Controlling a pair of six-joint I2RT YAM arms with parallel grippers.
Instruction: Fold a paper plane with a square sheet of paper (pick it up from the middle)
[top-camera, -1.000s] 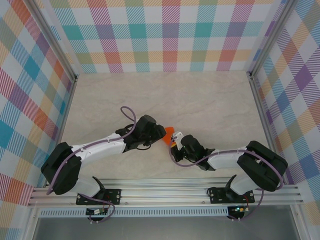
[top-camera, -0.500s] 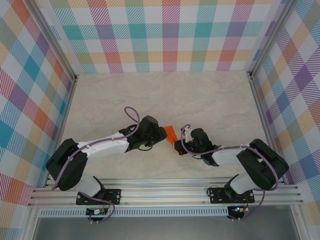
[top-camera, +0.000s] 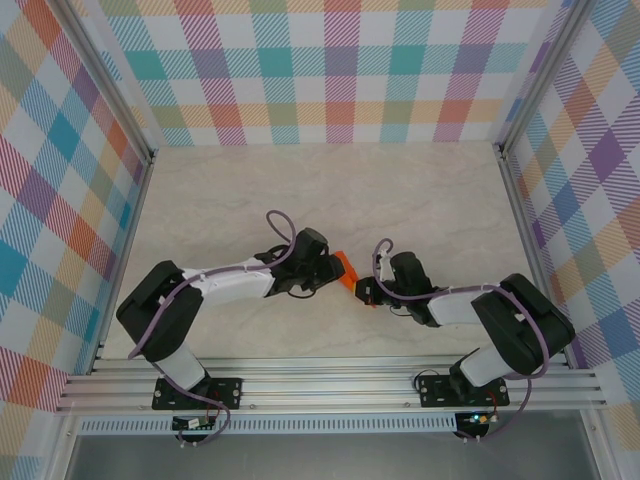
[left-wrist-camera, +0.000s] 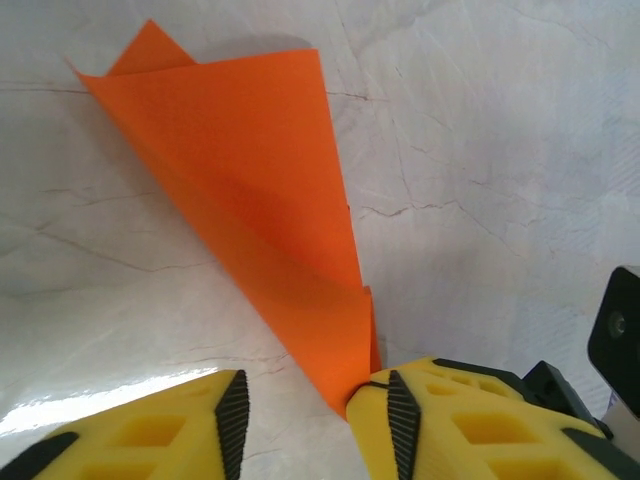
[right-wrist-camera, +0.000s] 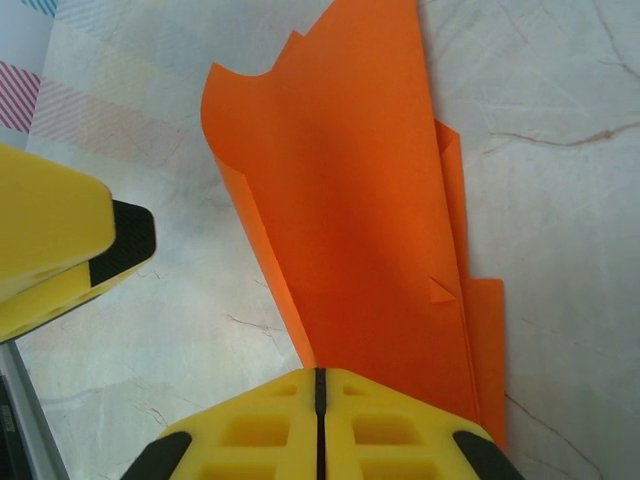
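Item: orange paper, folded into a narrow pointed shape with layered flaps.
Location: centre of the table, between the two grippers, the left arm reaching in from the left and the right arm from the right.
Left gripper: jaws apart, with bare table in the gap. The paper's narrow tip is clamped in the right gripper, just behind one finger.
Right gripper: jaws closed flush to a thin seam, pinching the paper, which fans out from them.
Top view: gives placement, with the grippers just beside each other and the paper a small orange sliver between them.
Left wrist view: the paper reads as a curled cone, widening away from the fingers.
Right wrist view: stacked fold edges along the paper's right side, a small triangular crease, and a yellow finger of the left gripper near the paper.
Surround: plaid walls.
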